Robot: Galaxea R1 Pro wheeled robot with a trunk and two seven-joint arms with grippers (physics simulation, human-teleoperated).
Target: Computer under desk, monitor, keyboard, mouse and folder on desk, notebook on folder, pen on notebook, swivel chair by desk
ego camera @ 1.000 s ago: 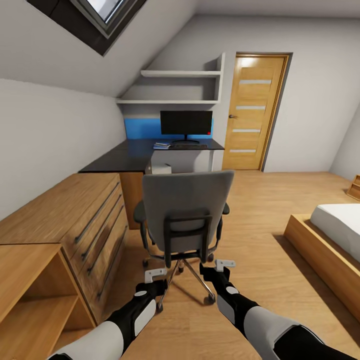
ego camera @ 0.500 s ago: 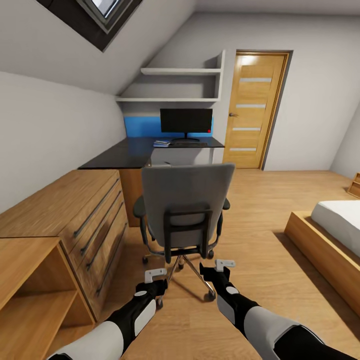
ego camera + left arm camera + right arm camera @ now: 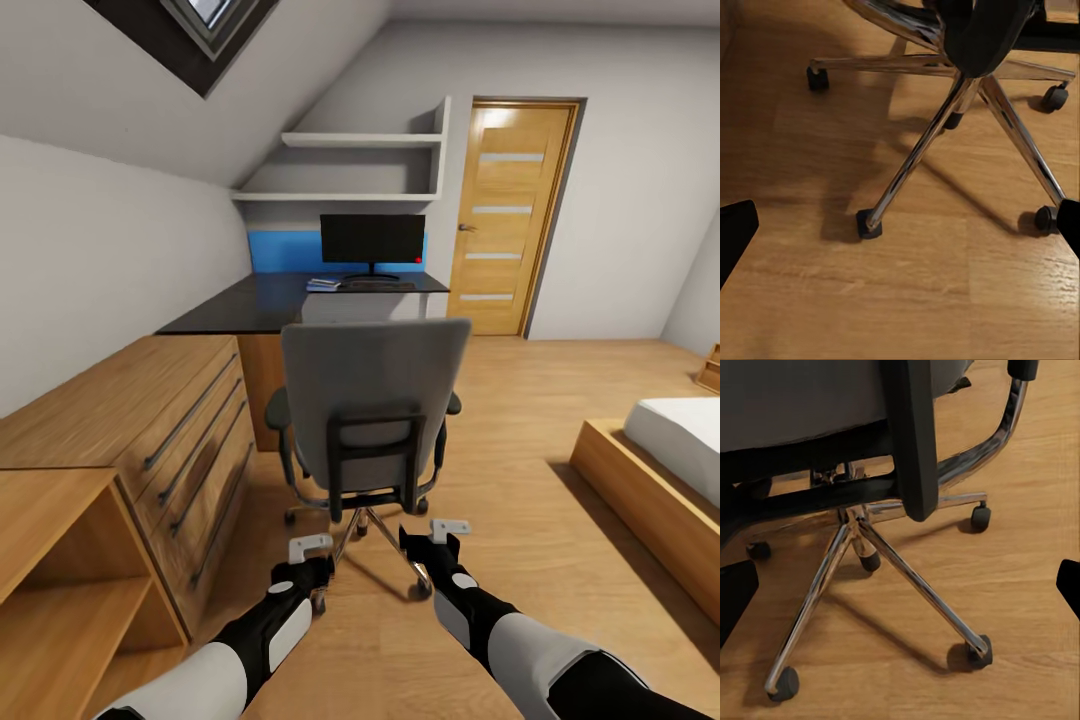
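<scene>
Black wide monitor [image 3: 372,240] on black-topped bench [image 3: 270,305]: placed. Flat items beside it: possibly keyboard, folder. Grey-backed chrome-based swivel chair [image 3: 368,420] before me, short of bench. My left claw [image 3: 311,549], right claw [image 3: 449,529]: both open, empty.

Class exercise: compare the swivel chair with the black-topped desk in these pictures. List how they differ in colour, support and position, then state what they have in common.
Colour: the swivel chair has a grey back; the desk has a black top.
Support: the chair stands on a chrome star base with casters; the desk adjoins wooden drawers.
Position: the chair stands near the robot, on open floor; the desk sits farther off, against the walls.
Shared: both are upright on the wood floor.
</scene>
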